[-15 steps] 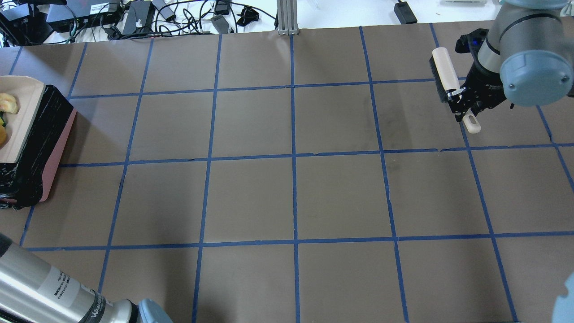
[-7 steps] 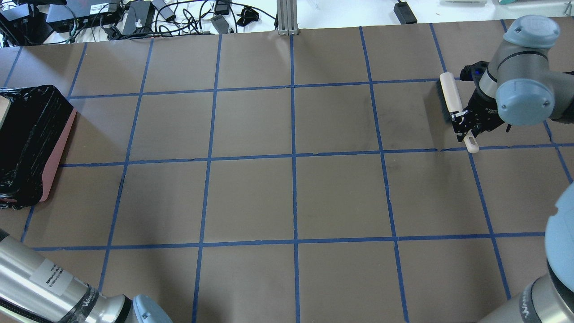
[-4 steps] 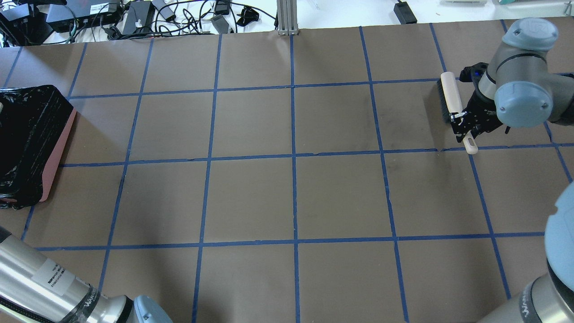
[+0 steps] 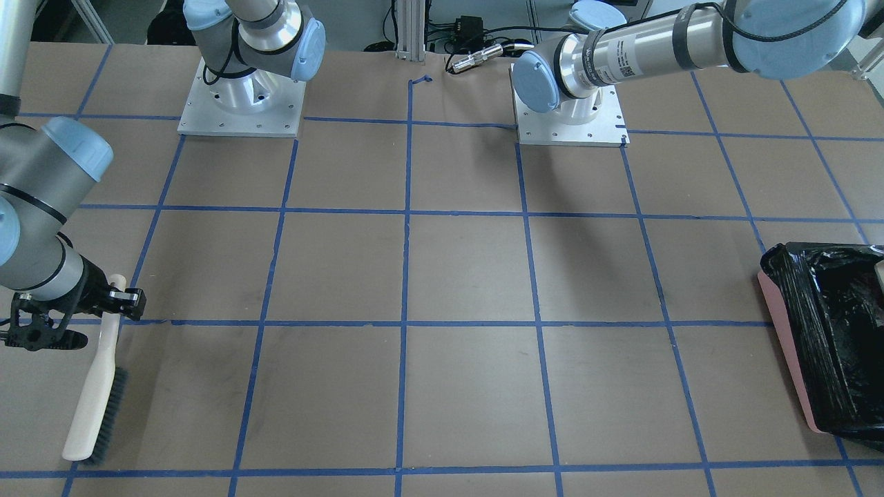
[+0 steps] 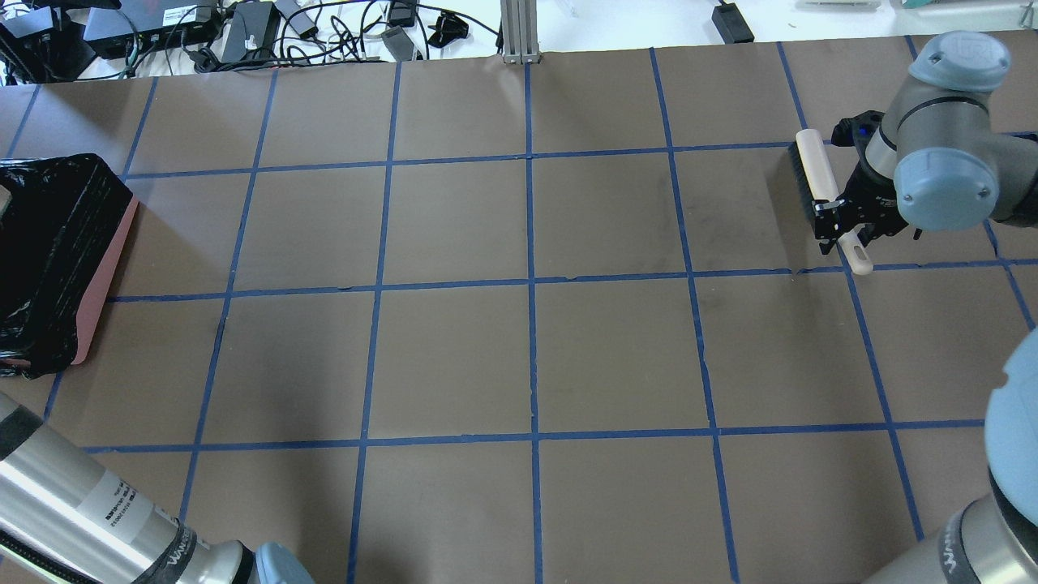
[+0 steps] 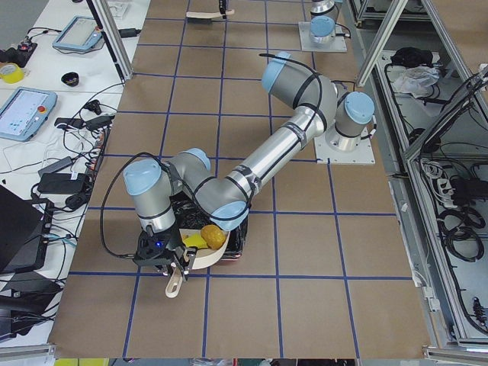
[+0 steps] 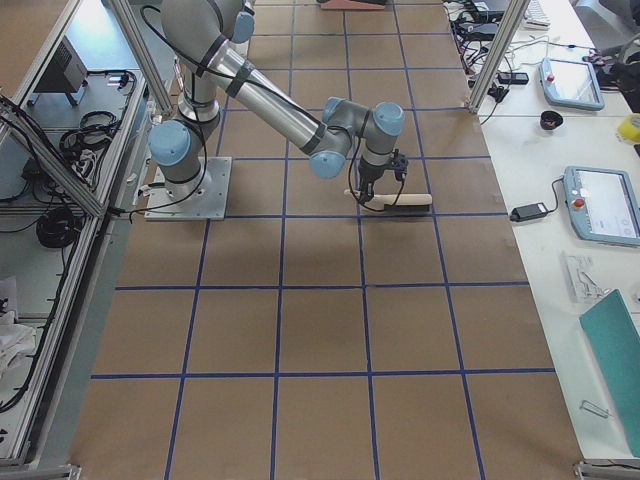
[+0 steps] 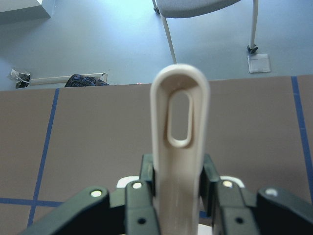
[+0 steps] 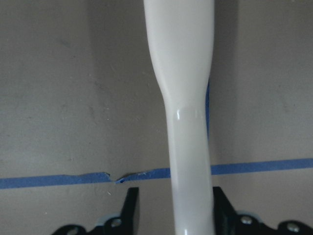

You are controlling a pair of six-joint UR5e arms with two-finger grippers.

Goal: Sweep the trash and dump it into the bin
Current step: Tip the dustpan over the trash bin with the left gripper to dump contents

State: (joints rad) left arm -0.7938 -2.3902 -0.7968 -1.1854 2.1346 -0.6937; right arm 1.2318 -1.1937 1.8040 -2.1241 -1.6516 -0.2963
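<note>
The bin (image 5: 57, 243) stands at the table's left end, pink with a black bag liner; it also shows in the front view (image 4: 825, 331). My left gripper (image 8: 178, 178) is shut on the cream dustpan's handle (image 8: 180, 122). In the exterior left view the dustpan (image 6: 200, 255) is over the bin with yellow-orange trash (image 6: 210, 235) in it. My right gripper (image 5: 843, 227) is open around the cream brush's handle (image 9: 188, 122), with a gap on one side. The brush (image 4: 93, 386) lies on the table.
The brown table (image 5: 527, 357) carries a blue tape grid. Cables and power bricks (image 5: 243, 28) lie beyond its far edge. The left arm's tube (image 5: 89, 511) crosses the near left corner. Both arm bases (image 4: 242, 103) stand on the robot's side.
The brush came down from above the table and now lies on it. The dustpan with trash moved left, out of the overhead view. The brush handle's tip has shifted slightly right.
</note>
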